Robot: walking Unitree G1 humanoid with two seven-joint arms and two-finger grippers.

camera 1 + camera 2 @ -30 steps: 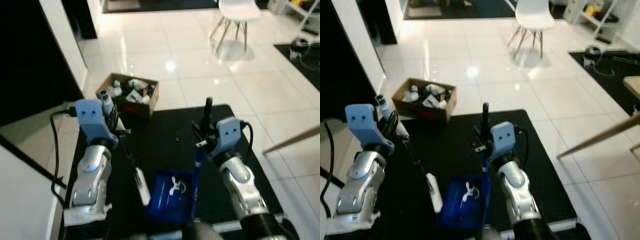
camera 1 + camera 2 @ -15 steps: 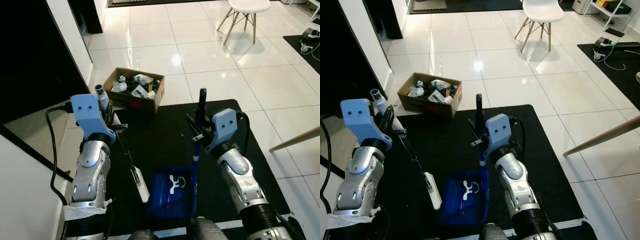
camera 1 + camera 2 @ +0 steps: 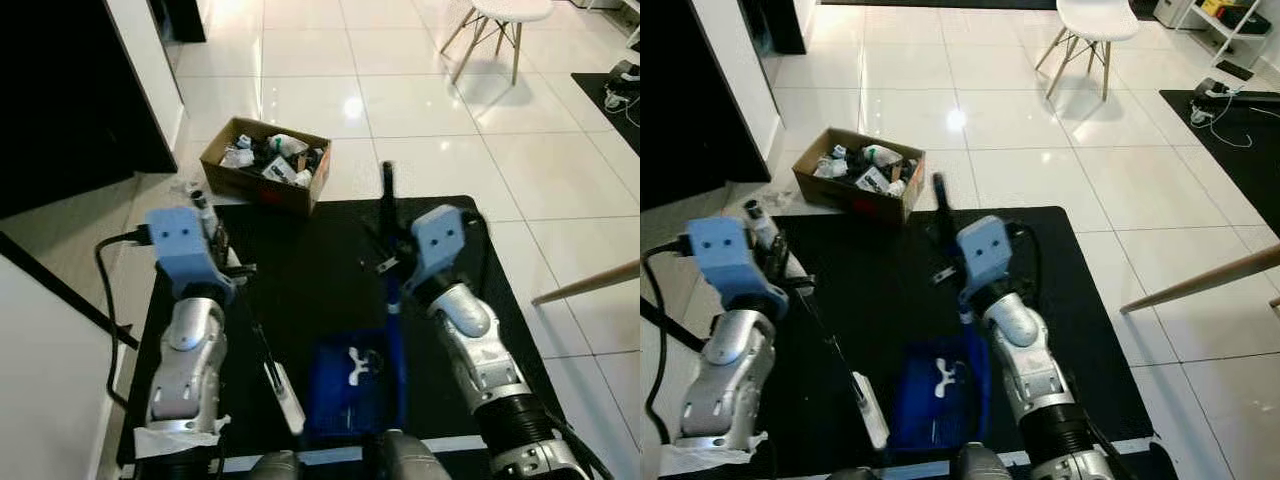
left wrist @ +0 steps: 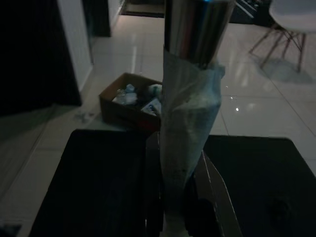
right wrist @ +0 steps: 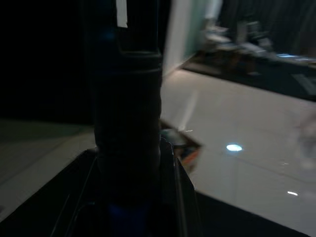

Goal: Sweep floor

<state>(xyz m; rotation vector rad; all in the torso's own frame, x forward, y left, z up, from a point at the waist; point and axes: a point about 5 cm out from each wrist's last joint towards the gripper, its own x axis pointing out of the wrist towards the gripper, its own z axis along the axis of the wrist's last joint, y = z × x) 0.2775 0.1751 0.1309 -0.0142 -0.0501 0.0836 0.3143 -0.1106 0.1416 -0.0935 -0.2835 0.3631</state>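
My left gripper (image 3: 220,258) is shut on the thin handle of a brush (image 3: 258,340), whose white head (image 3: 286,396) rests on the black mat (image 3: 300,270). In the left wrist view the handle (image 4: 190,123) is silver, wrapped in pale tape. My right gripper (image 3: 386,258) is shut on the upright blue dustpan handle (image 3: 392,310), just below its black grip (image 5: 126,123). The blue dustpan (image 3: 345,392) lies on the mat beside the brush head, with a white scrap (image 3: 362,362) in it.
An open cardboard box (image 3: 266,168) full of rubbish stands on the white tiles at the mat's far left corner. A white chair (image 3: 495,20) is far right. A wooden pole (image 3: 590,280) slants in at the right. A dark wall runs along the left.
The camera has shifted, so the whole scene sits slightly differently. Both grippers keep their hold. The top of the dustpan handle now leans a little more to the left.
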